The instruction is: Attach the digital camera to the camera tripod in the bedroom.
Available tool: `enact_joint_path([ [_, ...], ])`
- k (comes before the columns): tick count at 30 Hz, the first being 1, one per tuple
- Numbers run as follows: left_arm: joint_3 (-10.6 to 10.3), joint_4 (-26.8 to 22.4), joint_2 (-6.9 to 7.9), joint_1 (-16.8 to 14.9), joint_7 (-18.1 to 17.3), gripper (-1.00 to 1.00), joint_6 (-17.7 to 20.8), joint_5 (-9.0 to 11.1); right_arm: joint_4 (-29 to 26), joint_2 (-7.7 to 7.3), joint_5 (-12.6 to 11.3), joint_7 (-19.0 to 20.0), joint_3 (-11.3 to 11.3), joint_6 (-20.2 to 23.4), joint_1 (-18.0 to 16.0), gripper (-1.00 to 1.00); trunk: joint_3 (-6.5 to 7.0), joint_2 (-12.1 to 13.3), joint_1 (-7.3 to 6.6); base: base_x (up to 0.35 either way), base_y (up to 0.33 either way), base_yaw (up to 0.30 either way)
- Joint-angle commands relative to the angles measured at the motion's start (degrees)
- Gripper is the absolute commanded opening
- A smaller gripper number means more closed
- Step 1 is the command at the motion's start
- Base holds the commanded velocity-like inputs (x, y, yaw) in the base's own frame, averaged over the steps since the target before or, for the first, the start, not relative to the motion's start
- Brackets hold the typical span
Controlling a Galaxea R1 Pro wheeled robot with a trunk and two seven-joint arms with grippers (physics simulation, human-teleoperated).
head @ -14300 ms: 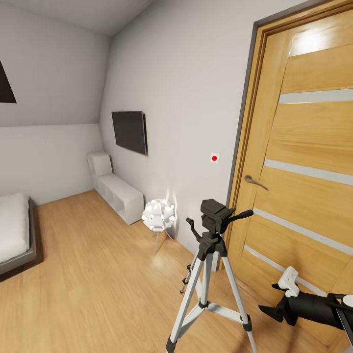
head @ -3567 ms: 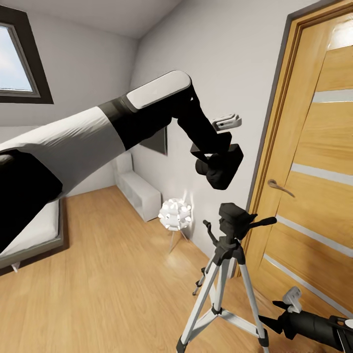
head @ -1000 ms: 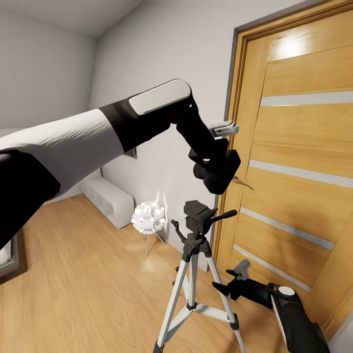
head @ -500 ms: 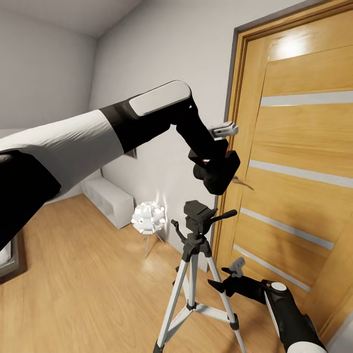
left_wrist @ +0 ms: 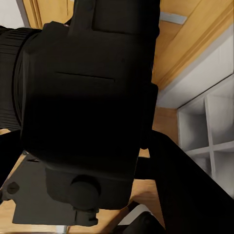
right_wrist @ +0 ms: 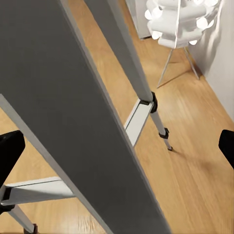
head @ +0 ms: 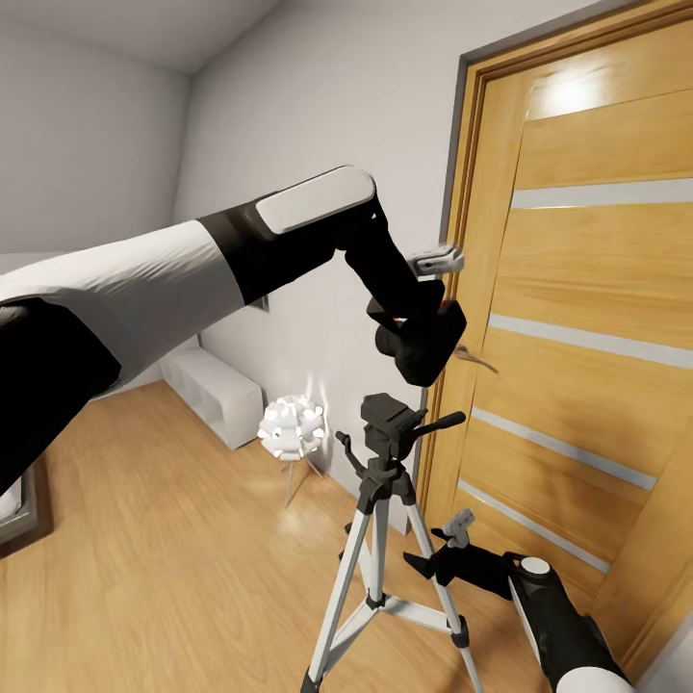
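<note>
Left hand grips the digital camera, suspended just above and apart from the black head of the camera tripod, which stands on the plank floor before the oak door. Right hand waits low beside a tripod leg, fingers spread, grasping nothing. Carrying is done; lowering, aligning and seating the camera on the head remain.

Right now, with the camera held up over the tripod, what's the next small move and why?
Probably lower the left gripper a little: it holds the digital camera just above the camera tripod, with a gap still open to its black head, which stands roughly underneath. The right gripper waits low beside a leg.
</note>
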Motion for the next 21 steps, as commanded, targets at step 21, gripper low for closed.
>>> enact_joint_path([
  [21,-1.84,-0.28,-0.06,-0.43,0.35,-1.0,0.0,0.69,0.27,-0.19,-0.03,-0.15,1.13,-0.32,-0.09,1.0,-0.03,-0.05,0.02,0.0,0.0,0.0],
])
